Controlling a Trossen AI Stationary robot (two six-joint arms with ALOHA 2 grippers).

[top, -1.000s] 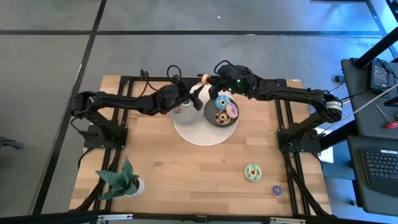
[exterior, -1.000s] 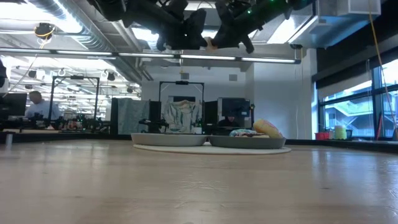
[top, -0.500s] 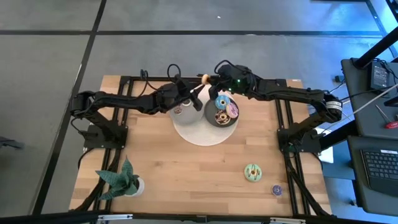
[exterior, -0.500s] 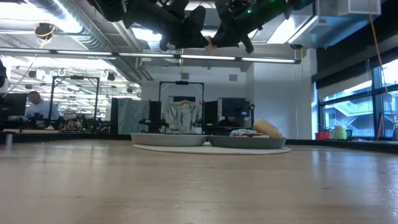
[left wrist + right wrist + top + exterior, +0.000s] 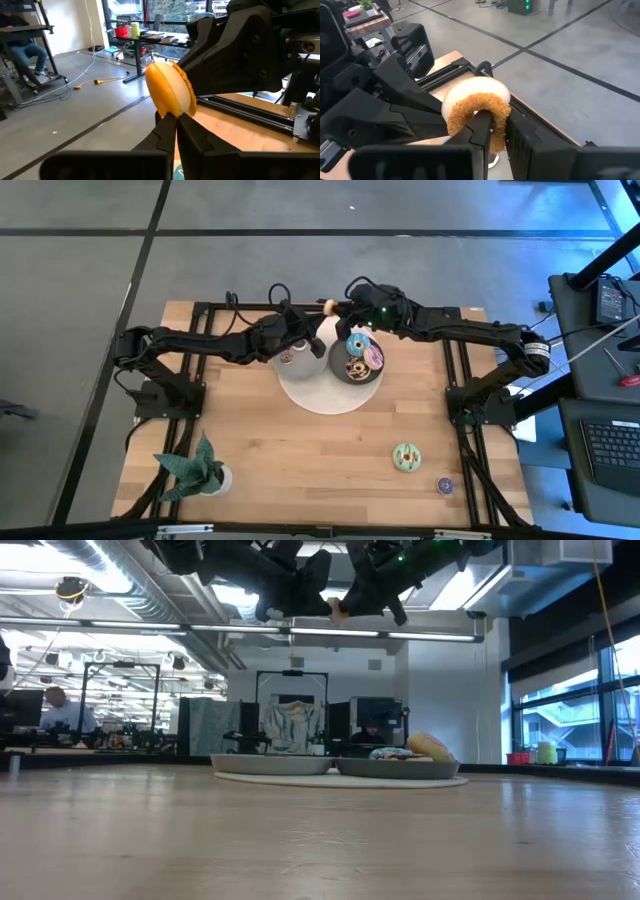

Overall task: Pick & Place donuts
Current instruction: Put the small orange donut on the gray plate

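Observation:
A donut (image 5: 329, 306) with white icing and an orange crumbed side hangs in the air over the table's far edge, between both grippers. My left gripper (image 5: 176, 117) comes at it from the table's left and is shut on it. My right gripper (image 5: 495, 122) comes from the right and is shut on the same donut (image 5: 476, 102). Below them a dark grey plate (image 5: 338, 372) holds several donuts. A second plate (image 5: 280, 348) to its left holds two. My left gripper pinches the donut's rim (image 5: 169, 111) between its two fingertips, at their free ends only. The fingers come from the table's left, and the donut stands on edge above them, clear of the table. My right gripper pinches the ring's opposite side (image 5: 496, 120), one finger (image 5: 481, 125) at the hole and the other (image 5: 516, 136) outside. It comes from the table's right.
Both plates sit on a round white mat (image 5: 325, 395) at the table's far middle. A green donut (image 5: 406, 457) and a purple one (image 5: 445, 485) lie near the front right. A potted plant (image 5: 195, 470) stands at the front left corner.
My left gripper has shut its fingers on the donut's rim while staying in place. My right gripper has kept hold, and the donut has stayed where it was in the air.

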